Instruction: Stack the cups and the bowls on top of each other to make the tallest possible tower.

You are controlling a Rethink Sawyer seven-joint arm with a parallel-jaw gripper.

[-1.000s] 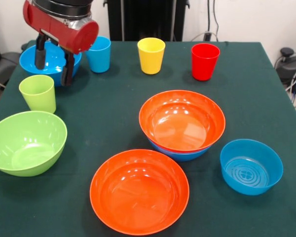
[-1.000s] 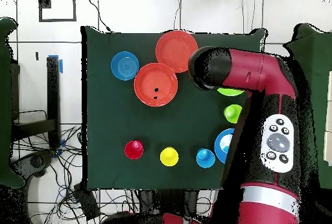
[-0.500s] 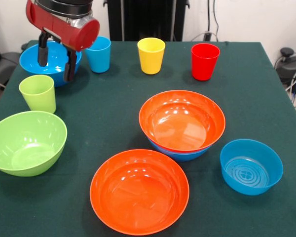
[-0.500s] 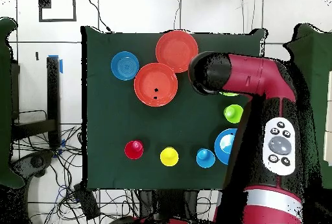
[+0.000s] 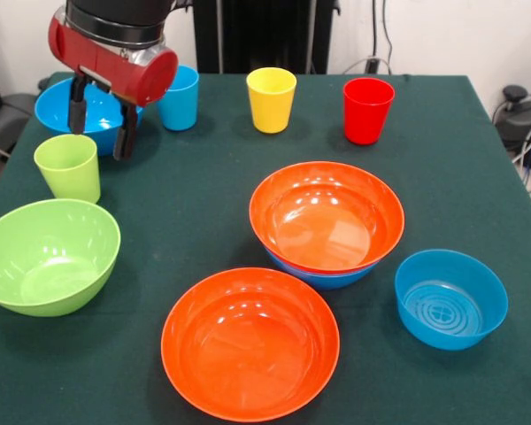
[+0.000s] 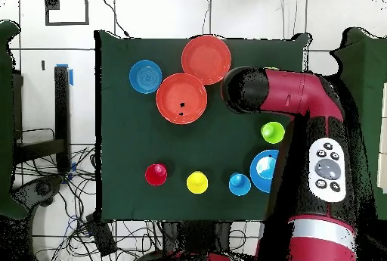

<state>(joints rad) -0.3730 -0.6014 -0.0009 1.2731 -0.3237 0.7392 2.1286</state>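
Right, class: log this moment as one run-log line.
end effector: open, high above the table near green bowl | green cup: untouched | orange bowl: nested in blue bowl

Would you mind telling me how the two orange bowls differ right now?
The nearer orange bowl sits directly on the table, alone; the farther orange bowl is nested in a blue bowl, so it sits higher. In the front view the nearer one looks shallower. Both are upright, empty, glossy, wide and untouched.
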